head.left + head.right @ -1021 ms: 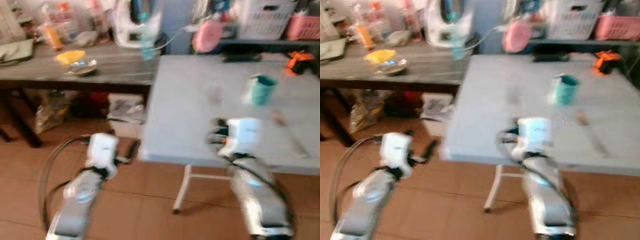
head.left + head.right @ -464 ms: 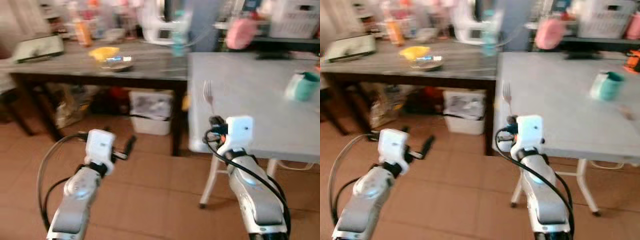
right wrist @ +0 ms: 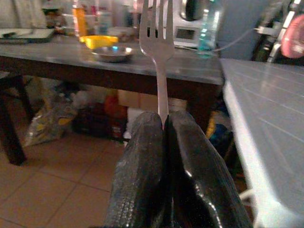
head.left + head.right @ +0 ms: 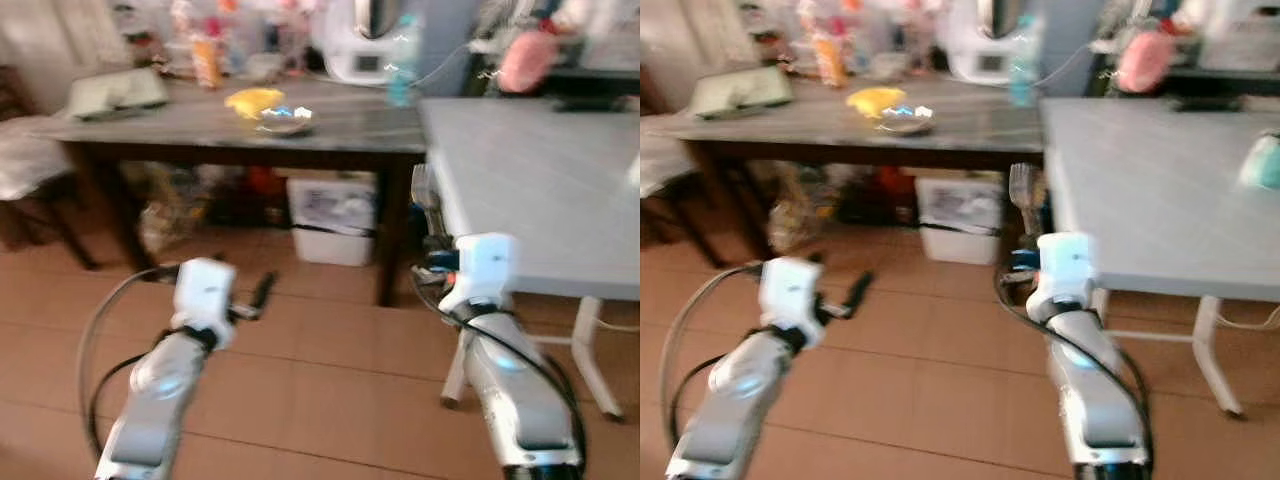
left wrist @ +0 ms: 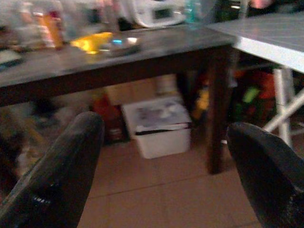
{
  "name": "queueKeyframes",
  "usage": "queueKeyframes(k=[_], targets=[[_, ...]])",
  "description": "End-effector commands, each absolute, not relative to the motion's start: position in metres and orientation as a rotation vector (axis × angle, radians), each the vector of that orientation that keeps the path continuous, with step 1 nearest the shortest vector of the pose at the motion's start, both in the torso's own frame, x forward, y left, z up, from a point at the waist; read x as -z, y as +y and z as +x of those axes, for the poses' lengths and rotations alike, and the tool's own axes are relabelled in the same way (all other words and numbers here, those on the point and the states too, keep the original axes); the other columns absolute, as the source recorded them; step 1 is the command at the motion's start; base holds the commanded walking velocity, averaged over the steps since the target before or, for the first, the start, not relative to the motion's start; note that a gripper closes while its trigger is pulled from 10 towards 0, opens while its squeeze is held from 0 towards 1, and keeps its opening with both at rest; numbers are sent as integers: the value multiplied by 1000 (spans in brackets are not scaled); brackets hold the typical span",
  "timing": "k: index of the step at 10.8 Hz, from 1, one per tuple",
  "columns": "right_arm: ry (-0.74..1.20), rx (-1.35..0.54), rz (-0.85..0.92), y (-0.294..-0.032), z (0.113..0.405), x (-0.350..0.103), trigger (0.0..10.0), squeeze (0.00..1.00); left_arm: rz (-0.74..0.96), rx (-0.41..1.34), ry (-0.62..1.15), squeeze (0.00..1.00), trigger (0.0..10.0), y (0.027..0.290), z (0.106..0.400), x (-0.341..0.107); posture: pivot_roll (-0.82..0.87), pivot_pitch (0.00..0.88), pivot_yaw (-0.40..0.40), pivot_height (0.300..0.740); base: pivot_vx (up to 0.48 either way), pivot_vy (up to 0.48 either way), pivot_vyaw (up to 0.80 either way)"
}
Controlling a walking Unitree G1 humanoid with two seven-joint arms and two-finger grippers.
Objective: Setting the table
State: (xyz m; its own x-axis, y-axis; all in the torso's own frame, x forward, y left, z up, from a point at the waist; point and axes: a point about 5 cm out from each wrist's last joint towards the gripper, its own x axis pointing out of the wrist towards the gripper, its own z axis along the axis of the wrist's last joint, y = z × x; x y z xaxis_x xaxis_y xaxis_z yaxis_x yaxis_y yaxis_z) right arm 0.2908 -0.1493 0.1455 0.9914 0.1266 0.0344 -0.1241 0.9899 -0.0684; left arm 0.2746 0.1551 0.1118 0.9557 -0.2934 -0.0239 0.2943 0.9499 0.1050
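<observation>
My right gripper [image 3: 165, 124] is shut on the handle of a silver fork [image 3: 159, 45], which stands upright with its tines up. In the eye views the fork [image 4: 1021, 186] is held just off the near left corner of the grey folding table [image 4: 530, 180]. A teal cup [image 4: 1263, 160] stands on that table at the right edge of the picture. My left gripper [image 5: 164, 126] is open with nothing between its fingers [image 5: 61, 175], high over the tiled floor, left of the right arm.
A dark wooden table [image 4: 200, 130] stands to the left of the grey one, bearing a metal bowl [image 4: 285, 120], a yellow item [image 4: 252, 98], bottles and a white appliance [image 4: 365, 50]. A white bin [image 4: 335, 212] sits under it. Brown tiled floor [image 4: 320, 380] lies open in front.
The whole picture has shifted right, so the camera has turned left; the teal cup now sits at the right edge. The right gripper still holds the fork; the left stays open.
</observation>
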Motion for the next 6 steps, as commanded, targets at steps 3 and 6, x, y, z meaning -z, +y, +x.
queueKeyframes(k=[3, 6], targets=[[-54, -103, -79, -157, 291, -149, 10000, 0, 118, 316, -25, 0, 10000, 146, 275, -116, 35, 0, 46, 740, 0, 160, 0], [-54, -101, -83, -158, 291, -149, 10000, 0, 96, 336, -39, 0, 10000, 144, 275, -118, 25, 0, 47, 740, 0, 0, 0]])
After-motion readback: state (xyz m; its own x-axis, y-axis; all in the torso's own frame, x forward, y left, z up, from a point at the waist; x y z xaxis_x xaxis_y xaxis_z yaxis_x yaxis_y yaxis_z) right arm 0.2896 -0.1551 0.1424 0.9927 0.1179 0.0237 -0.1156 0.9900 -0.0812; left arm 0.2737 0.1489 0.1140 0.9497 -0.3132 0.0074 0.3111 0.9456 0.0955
